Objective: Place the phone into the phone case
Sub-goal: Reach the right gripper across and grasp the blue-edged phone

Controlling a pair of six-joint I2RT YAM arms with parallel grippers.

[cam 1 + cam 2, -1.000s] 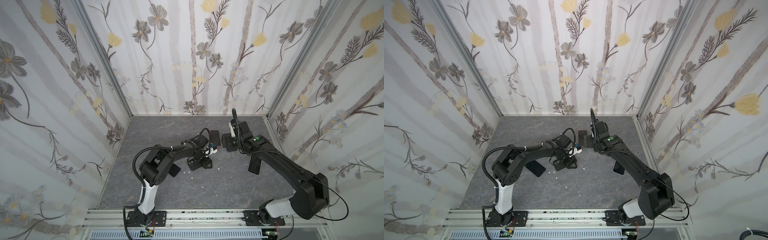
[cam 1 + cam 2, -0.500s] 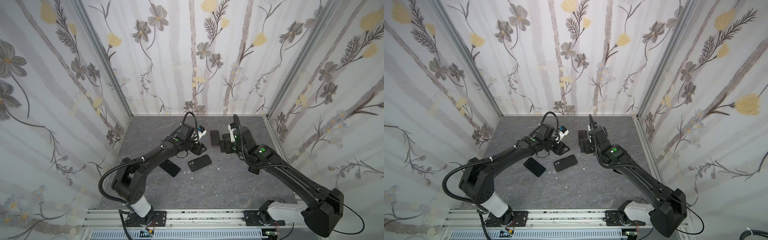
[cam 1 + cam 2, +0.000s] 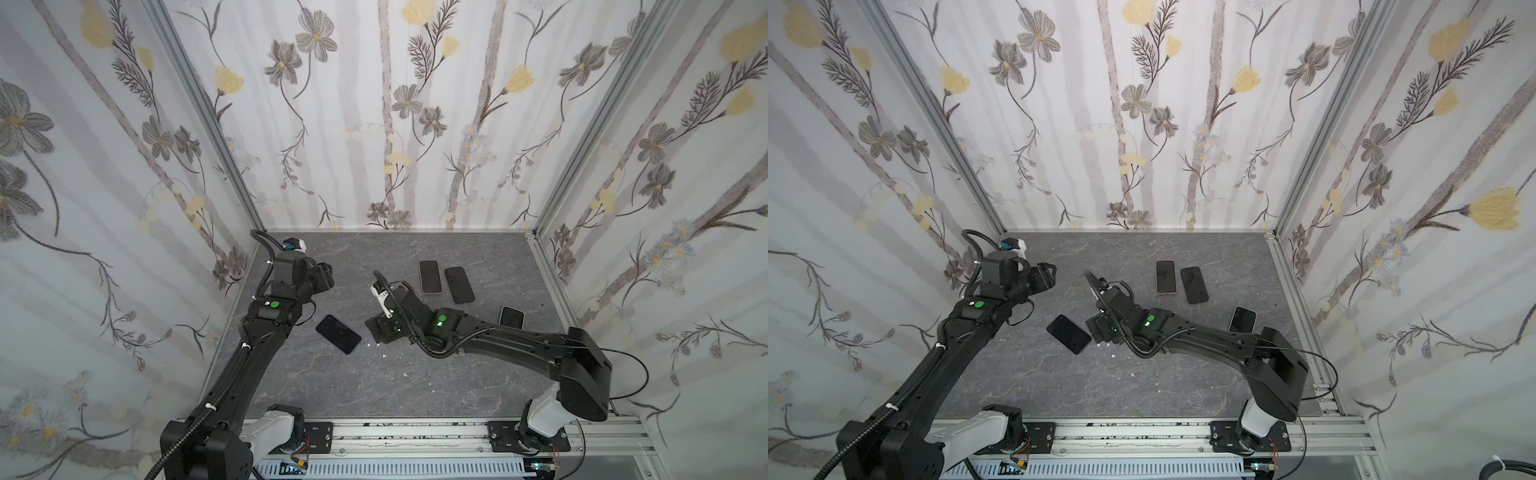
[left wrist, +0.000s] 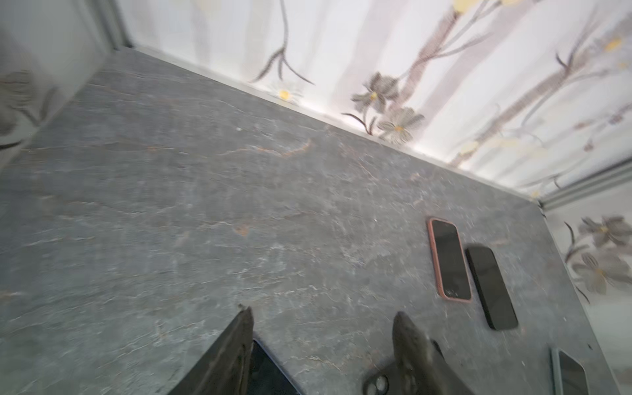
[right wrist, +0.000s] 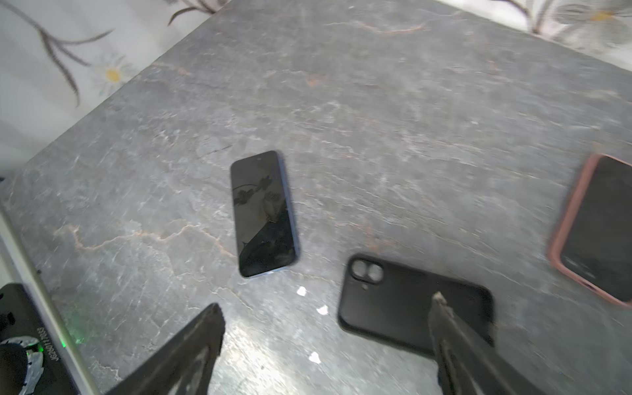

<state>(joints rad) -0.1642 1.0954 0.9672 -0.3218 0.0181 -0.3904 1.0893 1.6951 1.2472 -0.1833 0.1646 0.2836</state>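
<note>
The phone [image 3: 338, 333] [image 3: 1069, 333] [image 5: 263, 213], dark with a bluish edge, lies screen up left of the table's middle. Just right of it lies the black phone case [image 5: 410, 304] [image 4: 384, 374], back up, its camera cutout toward the phone. In both top views the right arm covers most of the case. My right gripper [image 3: 384, 326] [image 3: 1104, 326] [image 5: 325, 302] hovers open over the case's near end, one finger across it and nothing between the jaws. My left gripper [image 3: 328, 280] [image 3: 1050, 274] [image 4: 323, 314] is open and empty at the back left, away from both.
At the back right of the grey table [image 3: 374, 395] lie a pink-cased phone [image 3: 429, 277] [image 4: 449, 260] and a black phone [image 3: 459, 284] [image 4: 490, 287] side by side. Another phone [image 3: 511, 318] lies near the right wall. Small white chips [image 5: 321, 309] lie by the case. Floral walls close three sides.
My left gripper has left the case, drawn back toward the left wall and opened wider. My right gripper has come forward and left from the table's back to over the case.
</note>
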